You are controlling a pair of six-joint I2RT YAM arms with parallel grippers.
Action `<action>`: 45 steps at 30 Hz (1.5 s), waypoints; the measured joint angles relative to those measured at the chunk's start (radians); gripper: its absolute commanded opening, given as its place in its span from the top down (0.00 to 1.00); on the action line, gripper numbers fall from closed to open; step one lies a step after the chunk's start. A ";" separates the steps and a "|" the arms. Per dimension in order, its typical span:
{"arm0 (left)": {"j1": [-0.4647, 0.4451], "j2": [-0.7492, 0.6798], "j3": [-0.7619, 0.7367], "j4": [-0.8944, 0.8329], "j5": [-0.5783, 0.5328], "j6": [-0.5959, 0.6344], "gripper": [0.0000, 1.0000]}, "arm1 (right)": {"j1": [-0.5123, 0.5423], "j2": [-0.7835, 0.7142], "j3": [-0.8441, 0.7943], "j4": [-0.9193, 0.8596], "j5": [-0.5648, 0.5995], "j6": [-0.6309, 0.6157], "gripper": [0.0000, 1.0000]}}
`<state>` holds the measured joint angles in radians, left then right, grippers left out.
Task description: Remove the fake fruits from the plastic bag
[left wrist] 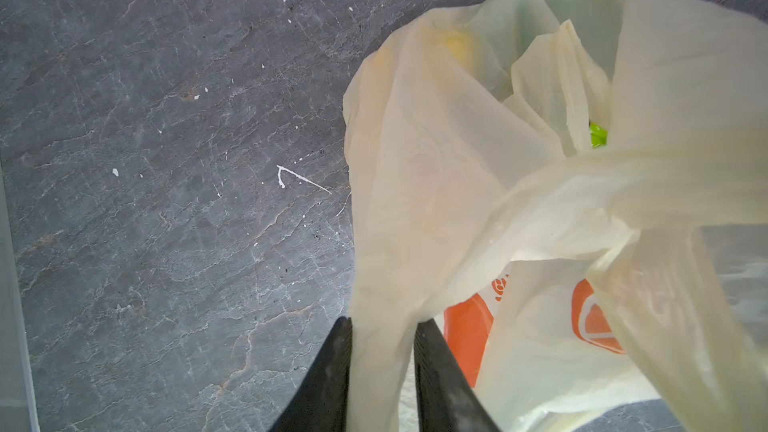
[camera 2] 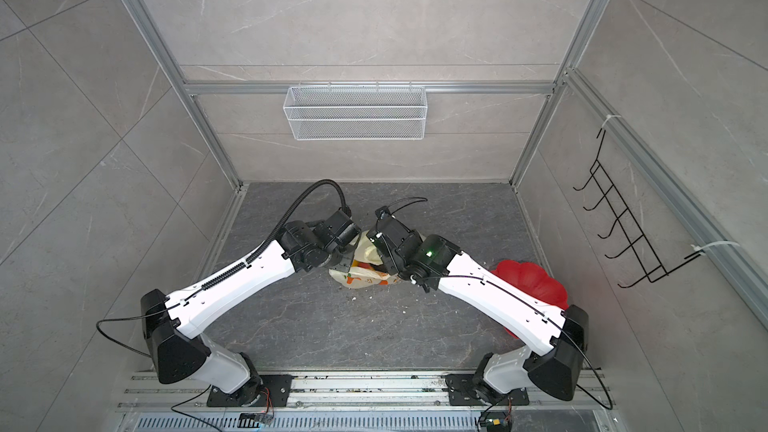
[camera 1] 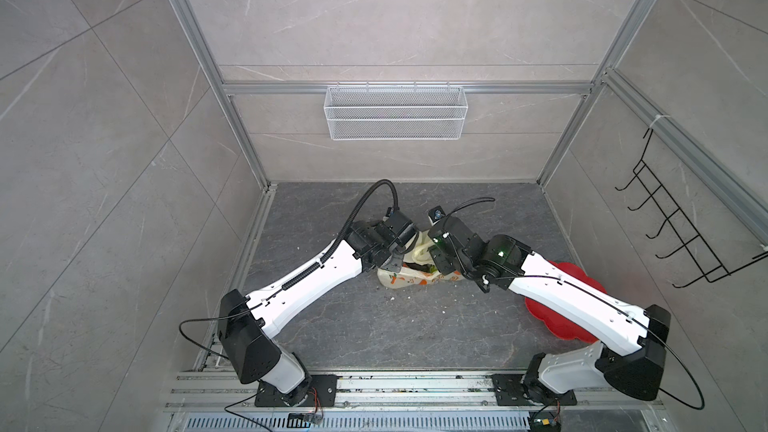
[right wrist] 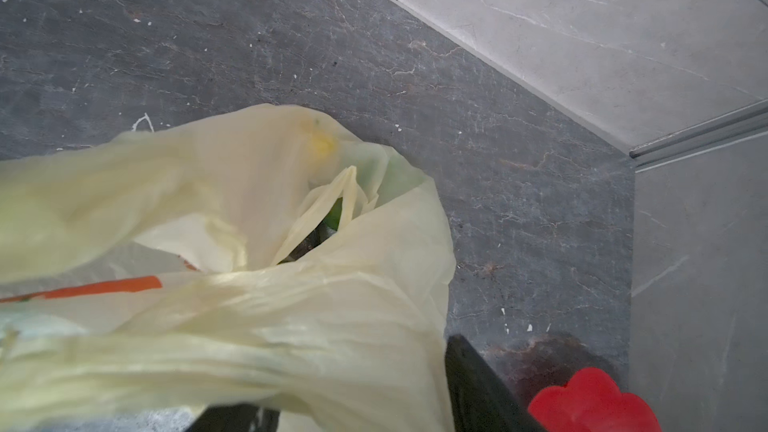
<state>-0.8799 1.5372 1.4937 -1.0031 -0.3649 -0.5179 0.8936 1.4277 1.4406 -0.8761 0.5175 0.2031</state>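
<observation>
Cream plastic bag (left wrist: pixel 436 160), mouth up, lying crosswise. Left gripper (left wrist: pixel 384 322) angled down over it, jaws pinching film; right gripper (right wrist: pixel 345 376) likewise, jaws apart astride rim.

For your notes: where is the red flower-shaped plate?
The red flower-shaped plate lies on the tabletop, right side in both top views, partly under the right arm.

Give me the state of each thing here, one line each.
plastic bag: on the table, mouth partly open
fake fruits: inside the bag
left gripper: shut on the bag
right gripper: open, straddling the bag
red plate: visible part bare
wire basket: hanging, empty
</observation>
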 measured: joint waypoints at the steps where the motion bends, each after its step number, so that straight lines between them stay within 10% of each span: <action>1: 0.005 -0.007 -0.017 0.009 0.003 -0.003 0.80 | -0.005 0.005 0.008 0.001 -0.005 -0.006 0.52; 14: 0.174 -0.206 -0.187 0.155 0.069 -0.080 1.00 | -0.102 -0.045 -0.019 0.070 -0.035 0.084 1.00; 23: 0.359 -0.230 -0.137 0.278 0.160 -0.142 1.00 | -0.124 -0.177 -0.151 0.352 -0.090 0.387 1.00; 28: 0.358 -0.402 -0.419 0.483 0.196 -0.247 1.00 | -0.124 -0.350 -0.473 0.519 -0.099 0.632 1.00; 36: 0.349 -0.602 -0.953 0.734 0.290 -0.472 0.79 | -0.066 -0.521 -0.921 0.696 -0.144 0.982 1.00; 45: 0.353 -0.815 -0.916 0.560 0.242 -0.496 0.24 | 0.037 -0.585 -0.941 0.692 -0.028 1.063 1.00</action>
<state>-0.5270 0.7223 0.5781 -0.4431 -0.1226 -1.0134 0.9306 0.8429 0.4999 -0.1837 0.4892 1.2663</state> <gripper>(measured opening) 0.678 0.049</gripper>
